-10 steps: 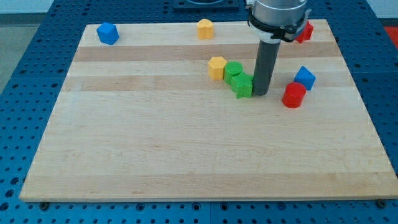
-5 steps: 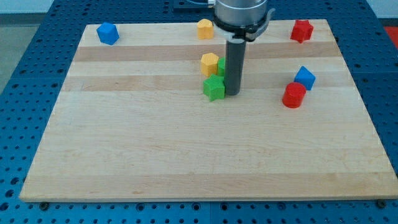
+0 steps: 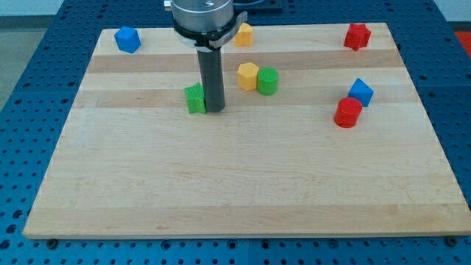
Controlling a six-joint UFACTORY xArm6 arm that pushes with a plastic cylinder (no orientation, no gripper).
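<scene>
Tip point(image 3: 214, 110) of rod, pressed to the right side of a green block point(image 3: 195, 99).
Both have slid toward the view's left within the last second; the yellow hexagonal block point(image 3: 248, 76) and green cylinder point(image 3: 267, 81), touching each other, now sit apart to the right. Red cylinder point(image 3: 347, 112), blue block point(image 3: 360, 92) unmoved.

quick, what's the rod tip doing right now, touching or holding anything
My tip: no gripper, so it holds nothing; it rests on the board against the right side of the green block, with the yellow block and green cylinder off to its right.
</scene>
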